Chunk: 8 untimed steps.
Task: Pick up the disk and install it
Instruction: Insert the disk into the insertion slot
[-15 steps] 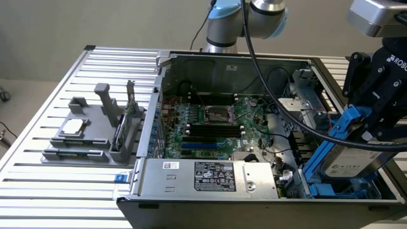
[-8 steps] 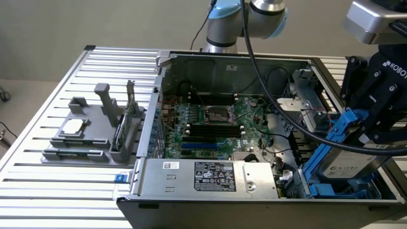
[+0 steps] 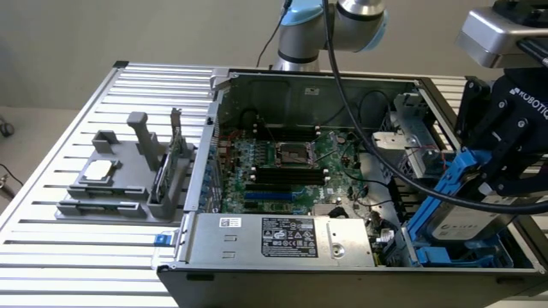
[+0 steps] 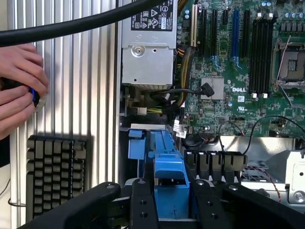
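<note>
The disk (image 3: 461,223) is a silver-grey drive with a white label in a blue plastic carrier (image 3: 448,181). It hangs tilted, its lower end down inside the case's front corner at the exterior view's right. My gripper (image 3: 486,186) is shut on its upper end. In the wrist view the black fingers (image 4: 143,206) clamp the blue carrier (image 4: 169,177) from both sides, with my gripper (image 4: 171,210) right over it. Below it lies a blue drive bay (image 3: 458,255), also seen as blue bay plastic (image 4: 137,143) in the wrist view.
The open computer case holds a green motherboard (image 3: 283,163) and a grey power supply (image 3: 287,237). A grey fixture (image 3: 120,183) on the slatted table carries a silver chip (image 3: 97,169) and a green card (image 3: 177,151). A person's hands (image 4: 19,90) and a keyboard (image 4: 55,171) are beside the case.
</note>
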### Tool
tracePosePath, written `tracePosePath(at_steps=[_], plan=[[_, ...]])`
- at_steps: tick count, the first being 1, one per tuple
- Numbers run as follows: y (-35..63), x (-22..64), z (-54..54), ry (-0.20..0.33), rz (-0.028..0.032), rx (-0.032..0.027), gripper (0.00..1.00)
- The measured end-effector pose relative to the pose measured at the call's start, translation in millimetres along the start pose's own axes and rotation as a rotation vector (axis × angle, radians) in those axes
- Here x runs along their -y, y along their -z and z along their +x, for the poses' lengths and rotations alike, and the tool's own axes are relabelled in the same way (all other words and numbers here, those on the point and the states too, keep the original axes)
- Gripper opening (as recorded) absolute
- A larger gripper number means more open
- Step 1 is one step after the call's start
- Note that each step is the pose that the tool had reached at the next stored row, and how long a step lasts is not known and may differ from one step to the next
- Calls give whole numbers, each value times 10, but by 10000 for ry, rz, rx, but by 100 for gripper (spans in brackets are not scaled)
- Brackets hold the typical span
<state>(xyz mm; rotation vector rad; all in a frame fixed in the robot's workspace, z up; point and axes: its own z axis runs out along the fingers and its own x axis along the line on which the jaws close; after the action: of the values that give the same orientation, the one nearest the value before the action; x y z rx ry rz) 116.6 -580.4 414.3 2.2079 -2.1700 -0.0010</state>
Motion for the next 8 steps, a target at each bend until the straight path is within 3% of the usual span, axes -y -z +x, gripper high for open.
tracePosePath(at_steps=[8], plan=[[-56, 9, -2, 1, -1, 58, 32]])
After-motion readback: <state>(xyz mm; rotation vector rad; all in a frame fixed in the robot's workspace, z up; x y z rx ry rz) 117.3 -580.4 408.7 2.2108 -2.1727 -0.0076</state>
